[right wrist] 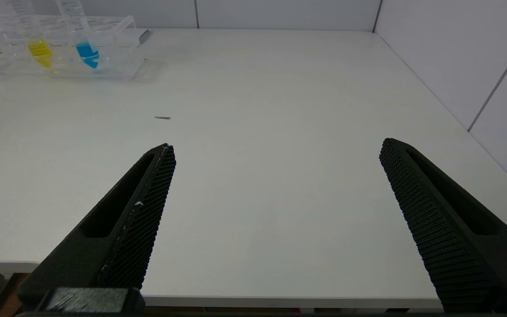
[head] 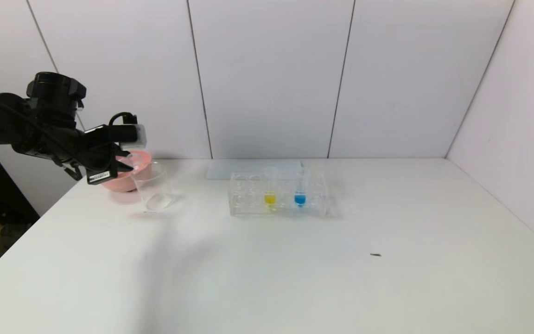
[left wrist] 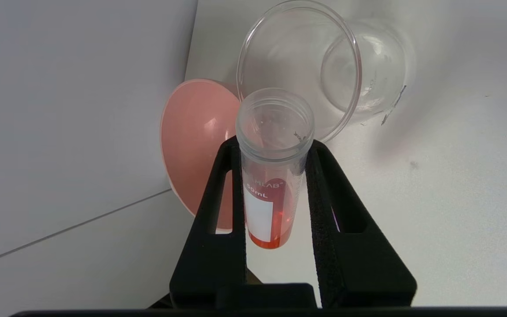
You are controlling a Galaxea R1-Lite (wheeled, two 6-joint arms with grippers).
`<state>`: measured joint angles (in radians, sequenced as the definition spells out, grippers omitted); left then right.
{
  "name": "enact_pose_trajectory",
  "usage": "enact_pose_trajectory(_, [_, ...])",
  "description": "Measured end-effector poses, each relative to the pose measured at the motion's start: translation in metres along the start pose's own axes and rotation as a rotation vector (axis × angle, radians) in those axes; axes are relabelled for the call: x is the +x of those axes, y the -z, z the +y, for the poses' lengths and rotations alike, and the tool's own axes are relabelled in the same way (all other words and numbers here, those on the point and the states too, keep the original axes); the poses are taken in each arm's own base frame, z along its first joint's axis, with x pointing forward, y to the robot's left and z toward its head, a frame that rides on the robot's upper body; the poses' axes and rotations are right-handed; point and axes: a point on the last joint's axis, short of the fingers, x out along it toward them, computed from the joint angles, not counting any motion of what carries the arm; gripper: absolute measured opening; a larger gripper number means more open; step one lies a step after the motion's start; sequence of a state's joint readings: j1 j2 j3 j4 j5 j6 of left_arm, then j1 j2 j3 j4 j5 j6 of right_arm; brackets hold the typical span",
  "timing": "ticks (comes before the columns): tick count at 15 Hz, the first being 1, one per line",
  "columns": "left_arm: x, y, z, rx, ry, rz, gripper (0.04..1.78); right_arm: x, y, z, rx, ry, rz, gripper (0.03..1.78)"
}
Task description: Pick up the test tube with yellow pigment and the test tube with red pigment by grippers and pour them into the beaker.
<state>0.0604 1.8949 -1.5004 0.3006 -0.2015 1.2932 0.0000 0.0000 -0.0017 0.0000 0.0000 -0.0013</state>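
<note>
Red-orange liquid sits in the rounded end of the test tube with red pigment (left wrist: 273, 176), which is clamped between the two black fingers (left wrist: 218, 211) of the left gripper (left wrist: 274, 149); the jaws are clenched on the tube's sides, just below its open rim. The tube carries a white label patch and printed markings. Its open mouth points toward the beaker (left wrist: 319, 70), with the rim of the tube close to the beaker's rim; whether the two touch cannot be told. The beaker holds no coloured liquid. In the head view the left gripper (head: 125, 155) hangs at the far left of the white table (head: 295, 278), just left of the beaker (head: 153, 188), with a pink bowl (head: 130, 178) just behind and beside it; the held tube itself is hard to make out there. Near the table's middle, well apart from the beaker, stands a clear rack (head: 278, 195) holding the test tube with yellow pigment (head: 270, 192) upright, with a tube of blue liquid (head: 300, 192) upright just beside it. A small dark speck (head: 375, 254) lies on the table nearer the front. The right gripper (right wrist: 275, 149) hovers low at the near edge of the table, its jaws spread wide and grasping nothing, well apart from the rack
</note>
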Motion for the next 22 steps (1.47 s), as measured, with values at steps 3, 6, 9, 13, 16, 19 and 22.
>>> enact_pose_trajectory(3, [-0.0005,0.0036,0.0001,-0.005,0.003,0.009,0.44,0.0000,0.0000,0.0000,0.000,0.000,0.000,1.70])
enact_pose_trajectory(6, [-0.0015,0.0065,-0.0004,-0.010,0.015,0.019,0.44,0.0000,0.0000,0.0000,0.000,0.000,0.000,1.70])
enact_pose_trajectory(9, [-0.0008,0.0067,-0.0011,-0.011,0.019,0.020,0.44,0.0000,0.0000,0.0000,0.000,0.000,0.000,1.70])
enact_pose_trajectory(13, [-0.0009,0.0062,-0.0006,-0.008,0.012,0.035,0.44,0.0000,0.0000,0.0000,0.000,0.000,0.000,1.70])
enact_pose_trajectory(16, [-0.0011,0.0045,0.0001,-0.006,0.009,0.032,0.44,0.0000,0.0000,0.0000,0.000,0.000,0.000,1.70])
enact_pose_trajectory(19, [-0.0009,0.0043,-0.0004,-0.007,0.010,0.032,0.44,0.0000,0.0000,0.0000,0.000,0.000,0.000,1.70])
enact_pose_trajectory(22, [-0.0021,0.0038,-0.0004,-0.006,0.008,0.031,0.44,0.0000,0.0000,0.0000,0.000,0.000,0.000,1.70])
